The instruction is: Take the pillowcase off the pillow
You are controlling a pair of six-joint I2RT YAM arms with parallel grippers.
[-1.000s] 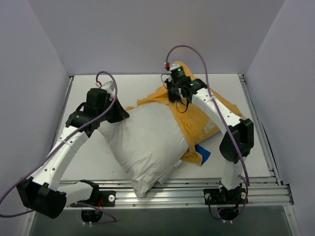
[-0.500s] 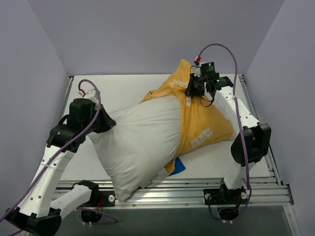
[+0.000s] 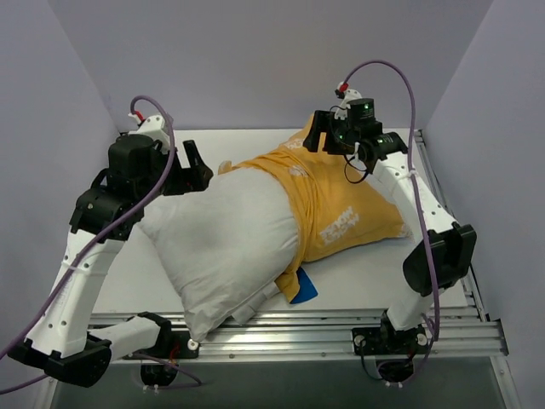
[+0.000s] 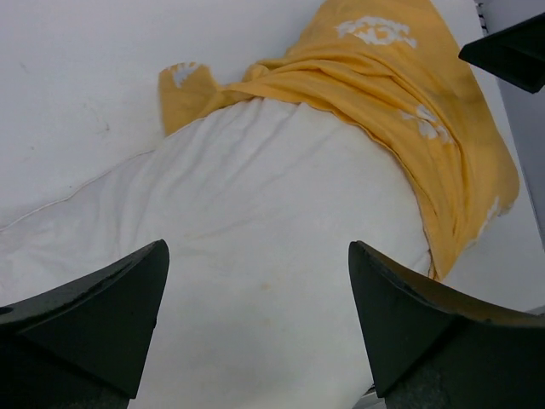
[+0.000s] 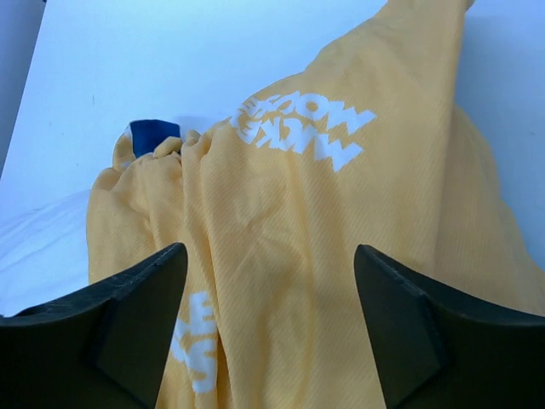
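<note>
The white pillow (image 3: 221,243) lies slantwise across the table, its left end bare. The yellow pillowcase (image 3: 341,204) with white lettering covers its right end, and a blue bit of it (image 3: 300,288) peeks out underneath. My left gripper (image 3: 197,170) hovers open above the pillow's upper left edge, holding nothing. In the left wrist view the left gripper (image 4: 257,247) spans bare pillow (image 4: 281,170), with the pillowcase (image 4: 409,94) beyond. My right gripper (image 3: 324,138) stands open above the case's far end. In the right wrist view the right gripper (image 5: 268,249) is over loose pillowcase (image 5: 324,187).
The white table (image 3: 230,145) is boxed in by pale walls at the left, back and right. An aluminium rail (image 3: 341,334) with the arm bases runs along the near edge. Part of the right arm (image 4: 511,51) shows dark in the left wrist view.
Both grippers opened: the left let go of the pillow's end, the right let go of the pillowcase. The case's far end has dropped and spread flat, and both grippers have risen.
</note>
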